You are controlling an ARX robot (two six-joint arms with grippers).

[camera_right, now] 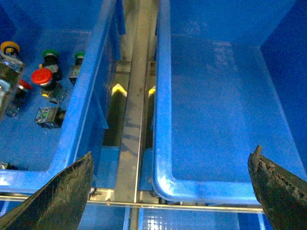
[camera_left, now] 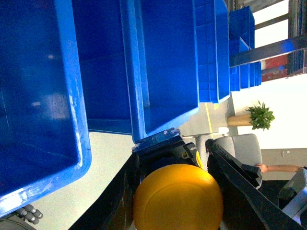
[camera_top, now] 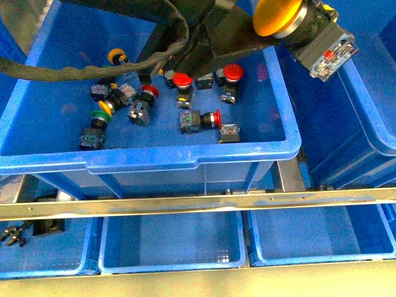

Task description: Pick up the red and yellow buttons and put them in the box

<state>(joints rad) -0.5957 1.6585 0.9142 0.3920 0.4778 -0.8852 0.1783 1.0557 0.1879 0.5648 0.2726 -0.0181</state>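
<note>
My left gripper is shut on a yellow button, whose big orange-yellow cap fills the space between the black fingers. In the front view it hangs high, over the left rim of the box, a deep blue tote with doubled rims on the right. More red buttons and a yellow button lie in the left tote. My right gripper is open and empty above the box's near rim.
A green-capped switch lies among the buttons in the left tote. A metal rail runs across the front, with small shallow blue trays below it. A metal gap separates the two totes.
</note>
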